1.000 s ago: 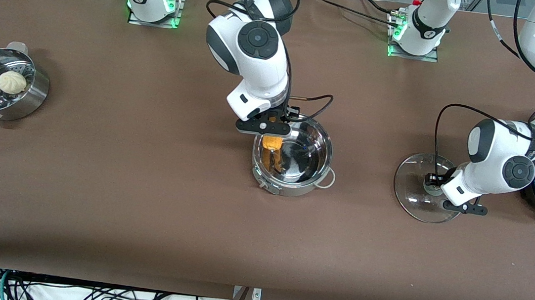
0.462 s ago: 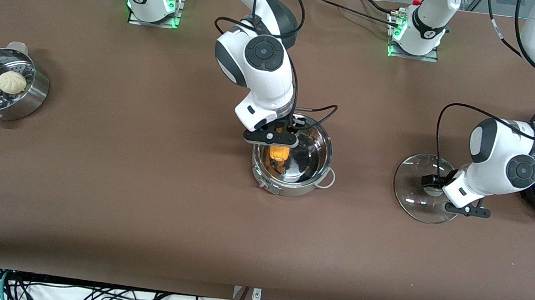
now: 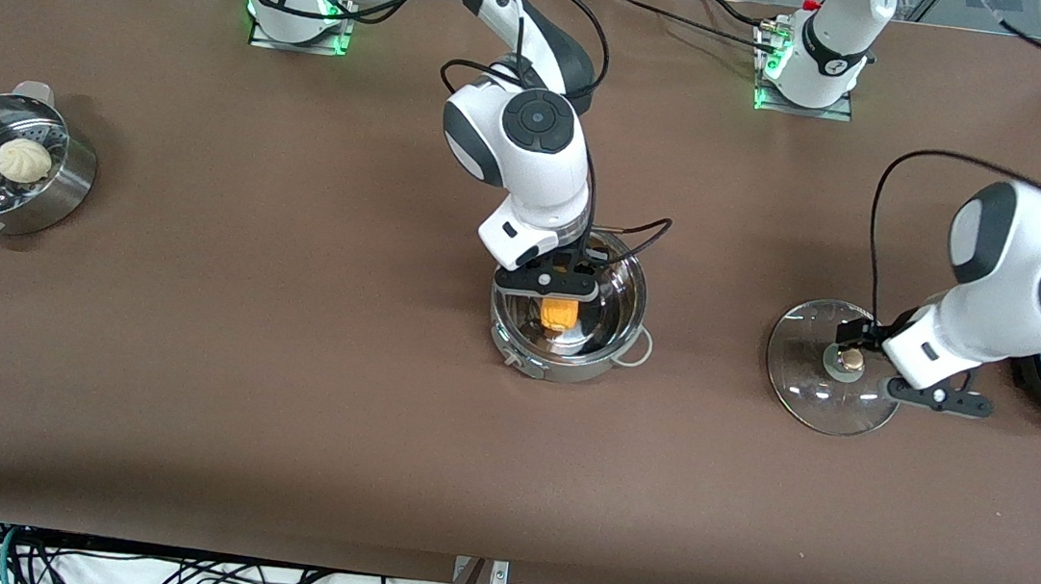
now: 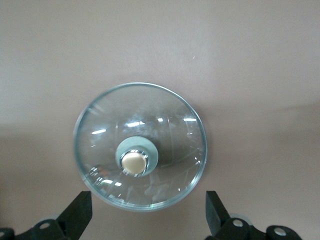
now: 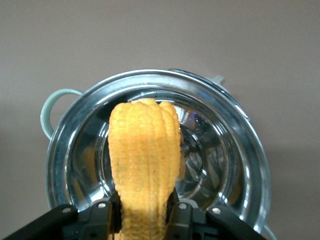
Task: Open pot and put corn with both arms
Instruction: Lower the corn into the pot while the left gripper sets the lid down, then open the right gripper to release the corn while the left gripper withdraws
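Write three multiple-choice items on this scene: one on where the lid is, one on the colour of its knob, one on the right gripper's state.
1. Where is the lid?
A. on the pot
B. flat on the table, toward the left arm's end
C. in the steamer

2. Its knob is
A. tan
B. red
C. black

3. The right gripper is
A. open above the table
B. shut on the bun
C. shut on the corn over the pot

Key: B, the pot stands open; A, seen in the left wrist view; C, fingers clamp the cob.
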Controlling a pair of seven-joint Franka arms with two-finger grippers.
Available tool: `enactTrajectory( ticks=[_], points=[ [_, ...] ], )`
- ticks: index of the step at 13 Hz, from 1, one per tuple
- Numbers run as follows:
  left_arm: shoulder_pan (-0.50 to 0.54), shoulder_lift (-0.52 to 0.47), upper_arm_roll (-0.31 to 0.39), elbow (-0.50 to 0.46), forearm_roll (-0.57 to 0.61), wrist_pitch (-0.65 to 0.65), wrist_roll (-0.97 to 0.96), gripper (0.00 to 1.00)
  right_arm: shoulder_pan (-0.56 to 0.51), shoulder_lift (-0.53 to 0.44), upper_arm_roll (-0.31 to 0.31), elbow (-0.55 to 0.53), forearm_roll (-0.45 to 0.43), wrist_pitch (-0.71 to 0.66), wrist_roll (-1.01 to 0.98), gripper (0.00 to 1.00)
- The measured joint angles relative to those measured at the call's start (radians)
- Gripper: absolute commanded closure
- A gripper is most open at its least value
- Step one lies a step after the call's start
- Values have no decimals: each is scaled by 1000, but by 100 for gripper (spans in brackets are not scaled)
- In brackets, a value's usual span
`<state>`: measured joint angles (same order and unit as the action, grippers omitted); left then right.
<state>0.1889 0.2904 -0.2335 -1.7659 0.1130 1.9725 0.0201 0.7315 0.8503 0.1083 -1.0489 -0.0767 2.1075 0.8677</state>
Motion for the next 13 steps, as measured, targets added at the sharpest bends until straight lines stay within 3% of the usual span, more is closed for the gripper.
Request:
enactTrajectory(
  ticks=[6, 9, 11, 12, 13],
  points=[
    [-2, -132, -33, 246, -19, -450, -5, 0, 2, 51, -24, 7, 0, 74, 0, 100],
    [-3, -179, -16, 310, -70, -496, -9, 0, 3, 69, -28, 10, 0, 96, 0, 100],
    [-33, -207, 58, 311, -137, -496, -10, 0, 8, 76, -30, 11, 0, 106, 0, 100],
    [-60, -214, 108, 306, -158, -486, -9, 0, 9, 76, -31, 11, 0, 107, 0, 91],
    [-86, -223, 141, 289, -164, -456, -8, 0, 10, 76, -31, 12, 0, 107, 0, 58]
  ],
)
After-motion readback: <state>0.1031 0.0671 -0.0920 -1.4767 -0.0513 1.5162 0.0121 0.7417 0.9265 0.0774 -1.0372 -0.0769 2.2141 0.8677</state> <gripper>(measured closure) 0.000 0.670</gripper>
